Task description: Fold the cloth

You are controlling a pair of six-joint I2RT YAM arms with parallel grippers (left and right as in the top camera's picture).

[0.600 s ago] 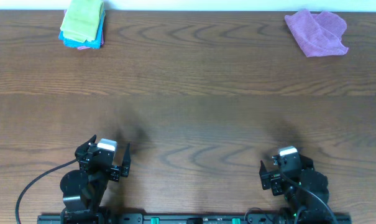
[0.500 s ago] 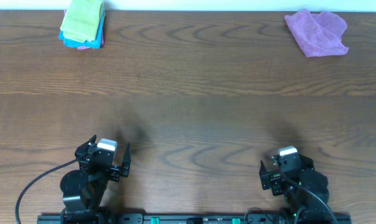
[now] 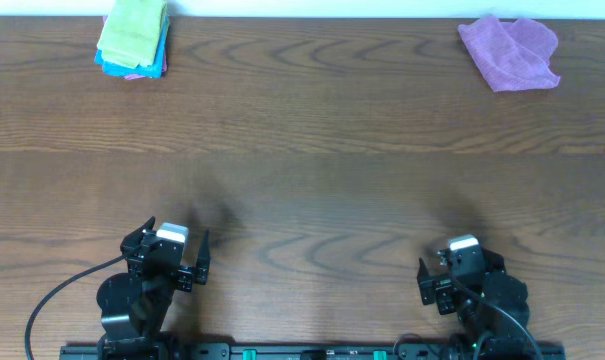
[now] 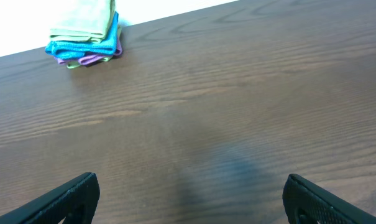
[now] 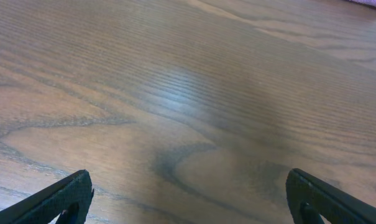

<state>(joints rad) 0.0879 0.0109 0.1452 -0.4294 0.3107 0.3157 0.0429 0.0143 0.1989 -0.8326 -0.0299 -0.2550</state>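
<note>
**Arms wait at the near edge, cloth at the far corner**
On the table (image 3: 302, 170), the crumpled purple cloth (image 3: 509, 50) lies far right, well apart from both arms. A folded stack (image 3: 134, 38) sits far left. The right gripper (image 5: 189, 186) and left gripper (image 4: 189, 190) hang empty, jaws wide. The reach likely falls to the right arm, which should come in low, pinch one edge and drag the cloth to centre to spread it before folding.

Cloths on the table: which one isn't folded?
The purple cloth at the far right, crumpled and alone; the others lie folded in a stack, green on top, at the far left.
</note>
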